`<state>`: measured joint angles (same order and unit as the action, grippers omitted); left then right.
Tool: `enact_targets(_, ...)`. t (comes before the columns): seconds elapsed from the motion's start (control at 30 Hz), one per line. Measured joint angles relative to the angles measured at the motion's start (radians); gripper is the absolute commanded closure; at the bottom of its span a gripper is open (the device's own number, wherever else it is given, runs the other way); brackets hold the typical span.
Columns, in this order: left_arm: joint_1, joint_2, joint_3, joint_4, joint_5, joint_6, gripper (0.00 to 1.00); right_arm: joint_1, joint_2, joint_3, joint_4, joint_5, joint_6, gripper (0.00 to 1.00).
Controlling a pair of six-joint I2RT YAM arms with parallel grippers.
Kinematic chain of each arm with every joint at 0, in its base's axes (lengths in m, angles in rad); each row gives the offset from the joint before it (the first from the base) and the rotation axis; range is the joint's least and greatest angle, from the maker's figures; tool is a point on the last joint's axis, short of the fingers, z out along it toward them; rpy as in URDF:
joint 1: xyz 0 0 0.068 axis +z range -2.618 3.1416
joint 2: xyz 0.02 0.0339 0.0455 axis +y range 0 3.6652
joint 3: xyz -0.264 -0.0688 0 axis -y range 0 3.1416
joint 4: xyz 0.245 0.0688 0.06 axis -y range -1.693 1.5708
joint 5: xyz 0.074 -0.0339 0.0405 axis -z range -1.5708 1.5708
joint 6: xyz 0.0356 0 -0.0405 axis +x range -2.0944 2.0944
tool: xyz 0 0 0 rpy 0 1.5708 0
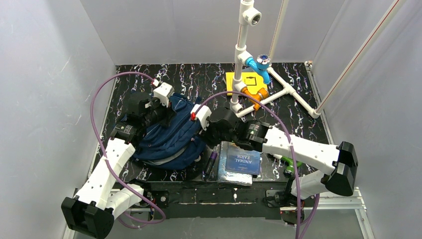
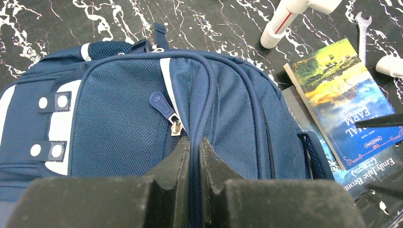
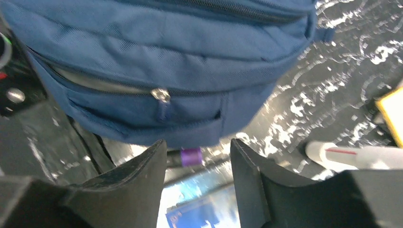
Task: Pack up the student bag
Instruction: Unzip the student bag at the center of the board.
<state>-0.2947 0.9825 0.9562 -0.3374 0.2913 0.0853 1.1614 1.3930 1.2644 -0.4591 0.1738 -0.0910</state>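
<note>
The student bag point(image 1: 164, 144) is a navy backpack lying left of centre on the black marbled table. In the left wrist view the bag point(image 2: 119, 104) fills the frame, with a zipper pull point(image 2: 176, 126) near the jaws. My left gripper point(image 2: 195, 141) is shut on a raised fold of the bag's fabric beside a zipper; from above the left gripper point(image 1: 165, 114) sits at the bag's far side. My right gripper point(image 3: 197, 142) is open just short of the bag's point(image 3: 166, 47) pocket edge, with nothing between its fingers. It hangs at the bag's right side point(image 1: 205, 133).
Two books point(image 1: 241, 162) and a purple-capped marker point(image 3: 191, 156) lie right of the bag. A wrench point(image 2: 362, 26) lies beyond the books point(image 2: 342, 104). A white pipe frame point(image 1: 278, 92) with a blue valve point(image 1: 260, 64), orange fitting point(image 1: 259, 93) and yellow sheet point(image 1: 244, 79) stands at the back.
</note>
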Motion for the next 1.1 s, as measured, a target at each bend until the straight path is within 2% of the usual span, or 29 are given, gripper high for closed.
enact_targets(0.3, 0.000, -0.010, -0.002, -0.002, 0.000, -0.012, 1.00, 0.000, -0.011, -0.165, 0.326, -0.053, 0.108, 0.38)
enact_targets(0.43, 0.000, -0.012, -0.002, -0.003, 0.000, -0.018, 1.00, -0.001, -0.011, -0.234, 0.417, -0.023, 0.127, 0.42)
enact_targets(1.1, 0.000, -0.014, -0.012, 0.000, 0.003, -0.030, 1.00, 0.037, -0.035, -0.379, 0.617, 0.042, 0.209, 0.41)
